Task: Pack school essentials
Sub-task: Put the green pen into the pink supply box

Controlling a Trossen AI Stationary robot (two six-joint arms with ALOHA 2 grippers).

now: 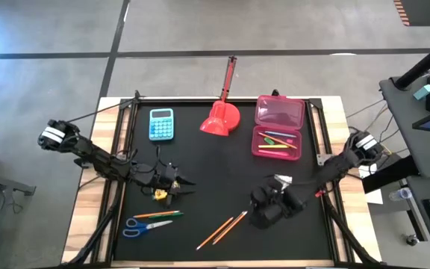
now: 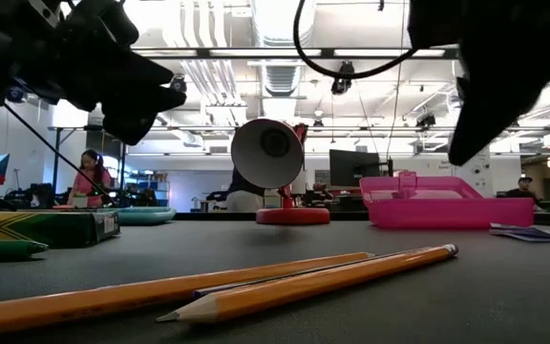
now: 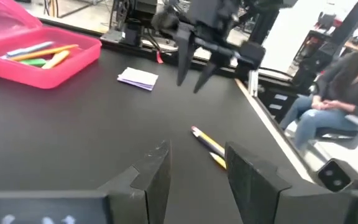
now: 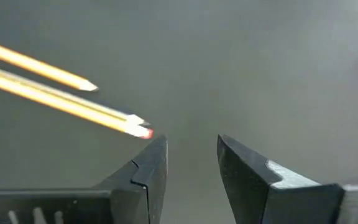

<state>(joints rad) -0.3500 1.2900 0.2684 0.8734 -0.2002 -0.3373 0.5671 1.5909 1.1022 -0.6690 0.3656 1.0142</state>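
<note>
Two orange-yellow pencils (image 1: 222,230) lie side by side on the black mat near its near edge, also seen in the low view (image 2: 304,277). My right gripper (image 4: 191,140) hovers open just right of their ends (image 4: 138,129). My left gripper (image 3: 194,149) is open above the mat at centre left (image 1: 189,184), touching nothing. The yellow-green crayon box (image 1: 160,195) lies flat beside it. Blue-handled scissors (image 1: 142,226) and an orange and a green pen (image 1: 159,214) lie at near left. The white speckled square (image 1: 282,179) lies on the mat behind my right gripper.
An open pink pencil case (image 1: 278,127) with several pens inside stands at far right. A red desk lamp (image 1: 221,118) and a light-blue calculator (image 1: 161,124) sit along the far edge. People sit in the room beyond the table (image 3: 328,106).
</note>
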